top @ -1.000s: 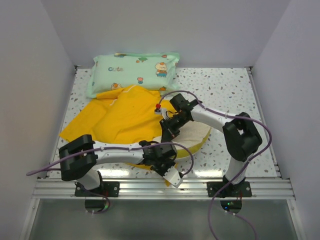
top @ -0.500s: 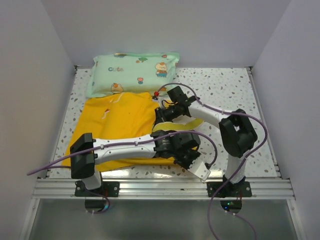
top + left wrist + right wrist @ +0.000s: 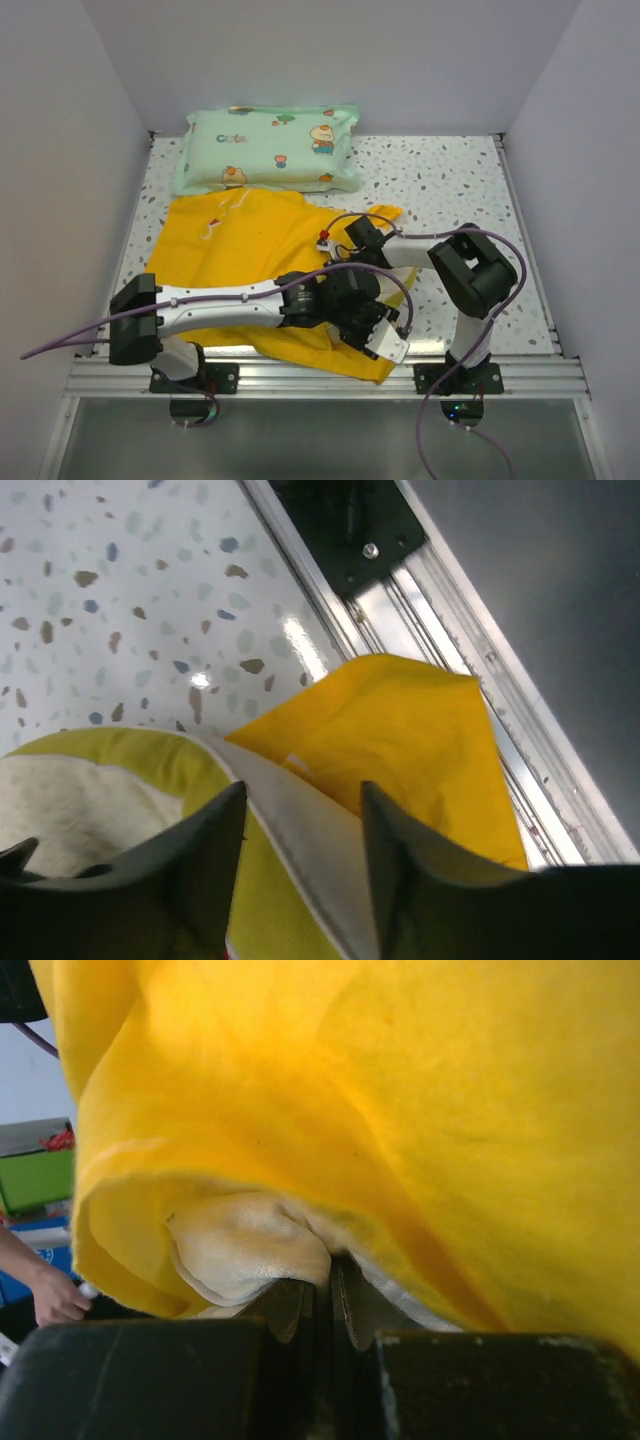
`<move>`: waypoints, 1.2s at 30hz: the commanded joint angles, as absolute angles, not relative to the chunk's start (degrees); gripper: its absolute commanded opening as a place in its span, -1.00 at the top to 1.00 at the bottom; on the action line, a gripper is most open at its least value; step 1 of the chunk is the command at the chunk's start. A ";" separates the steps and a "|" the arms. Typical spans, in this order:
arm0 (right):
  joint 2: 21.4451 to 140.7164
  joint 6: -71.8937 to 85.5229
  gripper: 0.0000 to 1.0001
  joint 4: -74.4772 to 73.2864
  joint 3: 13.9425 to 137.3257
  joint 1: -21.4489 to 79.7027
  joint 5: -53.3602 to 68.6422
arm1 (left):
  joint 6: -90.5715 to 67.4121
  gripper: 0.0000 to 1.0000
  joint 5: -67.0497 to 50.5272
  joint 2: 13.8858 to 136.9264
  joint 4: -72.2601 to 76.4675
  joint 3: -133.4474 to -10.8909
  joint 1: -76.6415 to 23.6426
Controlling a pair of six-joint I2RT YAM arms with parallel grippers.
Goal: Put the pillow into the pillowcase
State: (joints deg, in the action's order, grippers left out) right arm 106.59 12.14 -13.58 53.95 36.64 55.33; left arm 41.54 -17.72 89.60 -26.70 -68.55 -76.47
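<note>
**At the near edge: case over the pillow, one claw clenched, one released**

Down by the front rail [image 3: 440, 590], my left gripper [image 3: 300, 805] stands released. Its fingers [image 3: 205, 860] are apart, and the pillow [image 3: 80, 800] runs between them without being pinched: cream face to one side, its yellow band and pale piping crossing the gap. A loose corner of the pillowcase [image 3: 400, 730] lies just beyond, over the metal front rail. My read is that the left arm is free to take a fresh hold on that corner.

Over on the right wrist view, my right gripper [image 3: 330, 1285] is clenched on a fold of cream pillow material. Yellow cloth hangs over it like a hood. That makes sense to me: this claw sits inside the case, pinning the pillow so the fabric can be drawn over it instead of dragging it along.

From above, the case lies spread across mid-table and hides most of the pillow. Both arms meet at its near right side. The mint-green pillow [image 3: 270, 148] lies at the back, touching the far edge of the yellow cloth and out of play.

I judge the job as partly done. The pillow edge at my left claw is bare and uncovered, so that corner needs pulling over next. The risk is that the cloth bunches under the arm.
</note>
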 commanded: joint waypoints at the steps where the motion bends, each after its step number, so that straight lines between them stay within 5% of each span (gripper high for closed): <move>1: 110.13 7.65 1.00 -9.93 52.82 37.09 45.62 | 29.21 -0.19 -16.96 80.27 -17.13 -71.88 -71.05; 10: 106.80 14.05 1.00 -4.05 50.80 37.09 46.41 | 8.71 -0.33 -1.32 67.07 -24.96 -60.41 -50.82; 22: 95.36 17.23 1.00 4.21 46.06 36.91 39.55 | -6.32 -0.40 -10.10 77.51 -24.54 -54.33 -42.63; 27: 93.43 16.00 1.00 5.54 44.91 36.91 39.55 | -8.17 -0.24 -12.57 80.77 -21.19 -53.79 -42.54; 29: 92.38 15.03 1.00 6.41 44.39 37.00 39.11 | -8.79 0.04 -13.70 82.00 -19.69 -53.09 -42.36; 30: 91.68 12.51 0.88 4.33 46.30 36.91 38.68 | -10.79 0.81 -15.97 83.83 -17.51 -52.74 -41.41; 31: 91.67 12.48 0.88 2.48 46.32 36.91 38.67 | -10.81 0.81 -16.60 83.85 -17.49 -52.73 -41.40; 32: 91.41 11.26 0.49 0.20 48.75 36.91 38.15 | -11.33 0.97 -17.66 84.28 -17.14 -52.65 -40.79; 34: 88.17 7.04 0.18 -9.43 50.97 35.95 36.57 | -12.30 1.00 -19.94 85.34 -16.00 -52.30 -38.15; 35: 86.68 5.90 -0.23 -12.62 52.72 35.16 36.04 | -12.74 1.00 -20.65 85.69 -15.82 -52.29 -36.32; 36: 85.01 4.67 -0.36 -15.79 53.69 33.24 35.77 | -12.57 1.00 -21.18 86.04 -15.30 -52.21 -35.52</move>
